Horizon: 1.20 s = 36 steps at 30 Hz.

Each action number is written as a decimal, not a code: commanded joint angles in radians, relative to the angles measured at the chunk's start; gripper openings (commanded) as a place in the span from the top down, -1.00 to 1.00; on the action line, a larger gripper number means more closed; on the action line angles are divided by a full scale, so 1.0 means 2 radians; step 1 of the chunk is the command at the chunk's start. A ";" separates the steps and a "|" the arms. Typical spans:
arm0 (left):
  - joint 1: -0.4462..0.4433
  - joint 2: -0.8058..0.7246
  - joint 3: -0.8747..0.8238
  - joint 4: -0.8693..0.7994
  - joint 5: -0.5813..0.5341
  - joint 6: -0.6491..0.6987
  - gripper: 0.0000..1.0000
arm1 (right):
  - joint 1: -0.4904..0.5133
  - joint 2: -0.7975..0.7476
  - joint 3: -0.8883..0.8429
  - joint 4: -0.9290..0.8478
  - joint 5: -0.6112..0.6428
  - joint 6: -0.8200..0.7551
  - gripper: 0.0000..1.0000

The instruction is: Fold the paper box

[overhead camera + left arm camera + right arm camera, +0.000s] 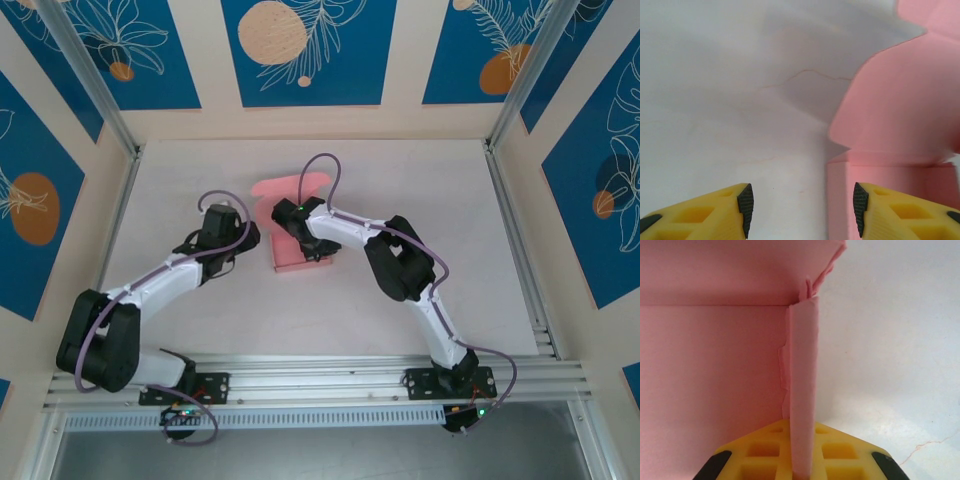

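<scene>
The salmon-pink paper box [283, 187] stands partly folded at the middle of the white table, with a rounded flap lying open toward the back. My right gripper [318, 250] reaches into it from the right. In the right wrist view its yellow fingers [760, 450] are pressed together on an upright side wall of the box [802, 370], with the box's floor and back wall [715, 365] to the left. My left gripper [248, 238] sits just left of the box. Its jaws [801, 207] stand open, and the box's left corner [840, 195] lies just inside the right pad [859, 205], untouched.
Aluminium rails [510, 210] border the table on both sides and along the near edge. The bare white tabletop [190, 170] stretches left of the box and behind it. Blue patterned panels wall in the space.
</scene>
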 commanded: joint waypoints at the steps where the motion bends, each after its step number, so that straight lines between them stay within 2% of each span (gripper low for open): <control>1: 0.003 0.012 -0.007 0.034 0.049 0.007 -0.12 | -0.003 0.029 -0.008 -0.037 0.012 -0.003 0.96; 7: -0.009 0.038 -0.030 0.056 0.076 -0.022 -0.11 | -0.003 0.032 -0.004 -0.038 0.010 -0.004 0.96; 16: -0.057 0.102 0.004 0.030 0.031 -0.029 -0.13 | -0.001 0.031 -0.002 -0.043 0.009 0.000 0.96; 19: -0.060 0.108 -0.001 0.039 0.026 -0.046 -0.13 | 0.000 0.033 -0.001 -0.050 0.021 0.003 0.96; 22: -0.060 0.105 -0.002 0.039 0.017 -0.052 -0.12 | 0.005 0.053 0.020 -0.088 0.066 0.010 0.95; 24: -0.060 0.107 0.000 0.037 0.011 -0.054 0.02 | 0.008 0.077 0.044 -0.125 0.092 0.020 0.95; 26: -0.060 0.114 0.002 0.043 0.011 -0.058 0.12 | 0.010 0.093 0.055 -0.134 0.092 0.019 0.95; 33: -0.059 0.126 0.008 0.050 0.017 -0.069 0.12 | 0.018 0.109 0.065 -0.151 0.110 0.029 1.00; 36: -0.060 0.119 0.007 0.050 0.012 -0.070 0.10 | 0.015 0.121 0.066 -0.151 0.100 0.028 1.00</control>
